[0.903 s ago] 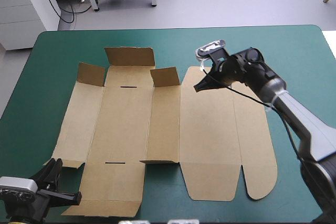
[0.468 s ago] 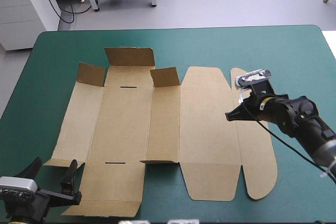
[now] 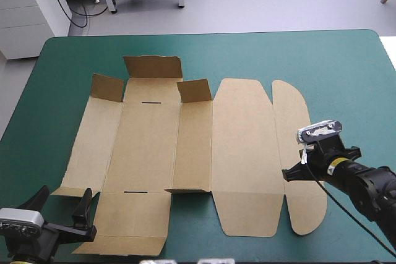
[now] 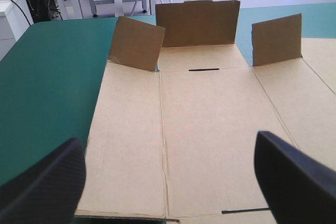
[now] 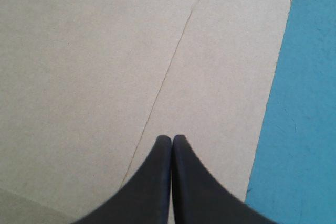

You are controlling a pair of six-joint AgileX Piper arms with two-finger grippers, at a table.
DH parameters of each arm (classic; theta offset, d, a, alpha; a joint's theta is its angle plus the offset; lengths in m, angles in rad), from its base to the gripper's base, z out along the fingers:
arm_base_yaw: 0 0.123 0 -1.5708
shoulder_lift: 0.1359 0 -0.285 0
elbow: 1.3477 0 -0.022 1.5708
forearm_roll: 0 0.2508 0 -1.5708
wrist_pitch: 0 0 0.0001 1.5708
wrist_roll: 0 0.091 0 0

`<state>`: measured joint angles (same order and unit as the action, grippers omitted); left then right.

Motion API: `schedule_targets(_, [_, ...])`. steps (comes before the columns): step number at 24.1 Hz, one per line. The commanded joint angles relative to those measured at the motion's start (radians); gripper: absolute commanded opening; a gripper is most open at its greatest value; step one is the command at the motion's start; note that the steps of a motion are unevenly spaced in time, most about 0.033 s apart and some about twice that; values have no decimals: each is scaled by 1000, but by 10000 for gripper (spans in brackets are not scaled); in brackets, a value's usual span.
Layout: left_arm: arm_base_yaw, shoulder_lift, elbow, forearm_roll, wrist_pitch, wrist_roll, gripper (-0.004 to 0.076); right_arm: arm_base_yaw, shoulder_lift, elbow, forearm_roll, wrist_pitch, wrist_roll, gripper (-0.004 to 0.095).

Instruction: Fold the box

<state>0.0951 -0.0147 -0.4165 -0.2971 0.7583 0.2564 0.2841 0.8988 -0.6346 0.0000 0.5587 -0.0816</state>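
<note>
Box (image 3: 154,146) of brown board lies mostly flat on the teal-green cover (image 3: 346,78), three far flaps (image 4: 197,22) upright, left gripper (image 4: 168,142) spread wide at its near-left corner, right gripper (image 5: 171,140) pinched together over its rounded lid flap (image 3: 297,134)

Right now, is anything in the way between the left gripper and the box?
Nothing visible. The left gripper stands open at the near edge of the box, with only bare board ahead of its fingers.
</note>
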Motion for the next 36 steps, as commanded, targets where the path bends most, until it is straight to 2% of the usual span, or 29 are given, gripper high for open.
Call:
schedule_targets(1, [-6, -11, -20, -21, -81, -10, 621, -7, -83, 8, -14, -56, 1, -21])
schedule_targets(8, [-6, 12, -34, -21, -43, -50, 621, -7, -248, 45, 0, -25, 1, -21])
schedule_targets(14, [-6, 152, -104, -14, -26, -55, 621, -7, -361, 45, 7, 4, 1, -21])
schedule_targets(20, [-6, 361, -263, 57, -28, -55, 621, -7, -451, 45, 7, 100, 1, -20])
schedule_targets(27, [-6, 768, -572, 121, -13, -52, 621, -7, -633, 50, 7, 177, -11, -20])
schedule_targets(32, [-6, 934, -609, 190, -14, -54, 620, -7, -710, 113, 15, 181, -7, -20])
schedule_targets(36, [-4, 1036, -609, 327, 62, -92, 620, -7, -714, 126, 76, 183, -14, -20])
